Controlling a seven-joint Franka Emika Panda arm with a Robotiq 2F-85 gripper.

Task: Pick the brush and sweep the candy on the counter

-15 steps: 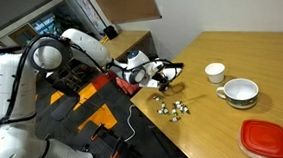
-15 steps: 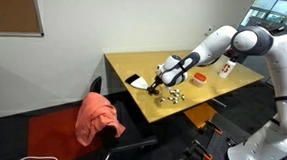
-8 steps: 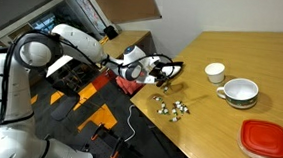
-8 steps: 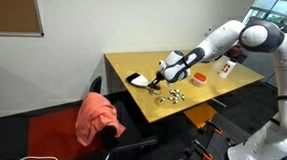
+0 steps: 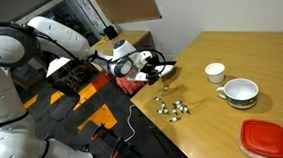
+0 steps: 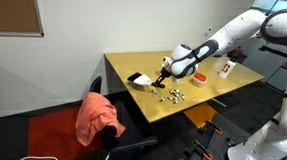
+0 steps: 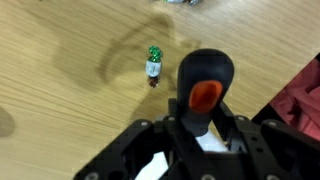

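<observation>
Here, the brush sits in the gripper. In the wrist view it appears as a black rounded body with an orange oval patch, and the two fingers are closed against its sides, with a white part showing between them lower down. The brush is held over the counter near its dark front edge; whether it touches the wood cannot be told.

One piece of candy with a green wrapper lies just beyond the brush, apart from it. In both exterior views the rest of the candy forms a loose cluster on the counter close to the gripper, between it and the crockery.

Farther along the counter stand a white cup and a white bowl, near each other, with a red lid nearer the front. Below the counter in an exterior view, a chair carries an orange cloth.
</observation>
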